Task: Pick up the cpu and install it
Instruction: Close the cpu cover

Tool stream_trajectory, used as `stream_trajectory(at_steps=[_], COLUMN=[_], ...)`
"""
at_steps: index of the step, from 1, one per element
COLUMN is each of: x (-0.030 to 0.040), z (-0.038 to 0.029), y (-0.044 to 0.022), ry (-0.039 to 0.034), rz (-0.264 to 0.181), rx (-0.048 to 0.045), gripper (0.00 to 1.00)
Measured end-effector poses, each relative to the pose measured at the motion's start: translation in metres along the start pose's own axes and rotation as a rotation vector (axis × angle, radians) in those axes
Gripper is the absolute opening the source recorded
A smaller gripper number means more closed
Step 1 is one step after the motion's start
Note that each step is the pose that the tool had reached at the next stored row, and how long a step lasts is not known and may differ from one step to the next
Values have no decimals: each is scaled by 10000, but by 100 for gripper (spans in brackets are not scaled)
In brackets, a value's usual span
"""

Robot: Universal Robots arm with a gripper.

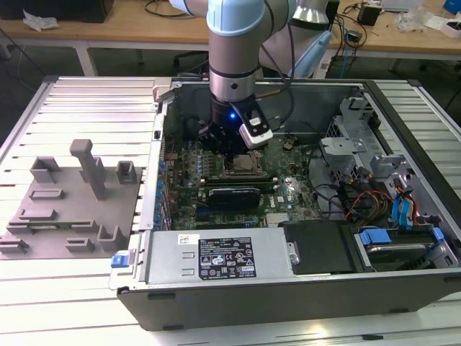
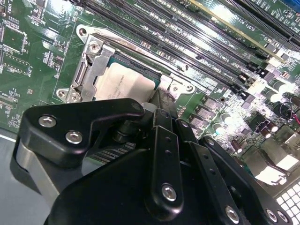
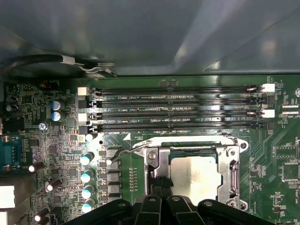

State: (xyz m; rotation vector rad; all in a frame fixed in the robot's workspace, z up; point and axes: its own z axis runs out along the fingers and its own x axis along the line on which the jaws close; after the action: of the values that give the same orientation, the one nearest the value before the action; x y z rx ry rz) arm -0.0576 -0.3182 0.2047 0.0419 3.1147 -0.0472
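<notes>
An open computer case (image 1: 288,306) lies on the desk (image 1: 94,101), with a fixture (image 1: 65,209) beside it on the exterior view's left. Inside the case, the motherboard (image 1: 288,189) lies flat in the middle, the power supply (image 1: 216,257) along the wall nearest the camera and the drive cage (image 1: 353,144) on the exterior view's right. The cpu (image 3: 194,176) sits in its socket (image 3: 153,164) on the motherboard, just beside the rows of memory slots (image 3: 173,108), and the gripper (image 1: 232,155) hangs directly over the socket.
</notes>
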Motion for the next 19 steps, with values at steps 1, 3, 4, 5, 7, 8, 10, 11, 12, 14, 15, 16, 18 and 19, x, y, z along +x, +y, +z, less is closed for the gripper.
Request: stream_trajectory(at_steps=[1,3,4,5,7,8,10,11,12,14,15,16,18,19], x=[0,0,0,-1,2,7,15,19,22,26,29,31,31,31], z=[-5,-14,-19,-21,-21,-20,-14,-12,-10,-3,-2,3,2,-5], y=[-1,-1,-1,-1,-1,-2,-2,-2,1,11,13,14,14,15], ry=[1,1,0,0,-2,-4,-7,-7,-8,-10,-9,-9,-10,-11], rz=[-1,-1,0,-1,-1,0,-1,0,-1,-1,-2,-1,0,0], rx=[2,2,2,2,2,3,4,5,4,-6,-5,-4,-6,-8], gripper=[11,11,11,11,11,11,11,11,11,11,11,11,11,11])
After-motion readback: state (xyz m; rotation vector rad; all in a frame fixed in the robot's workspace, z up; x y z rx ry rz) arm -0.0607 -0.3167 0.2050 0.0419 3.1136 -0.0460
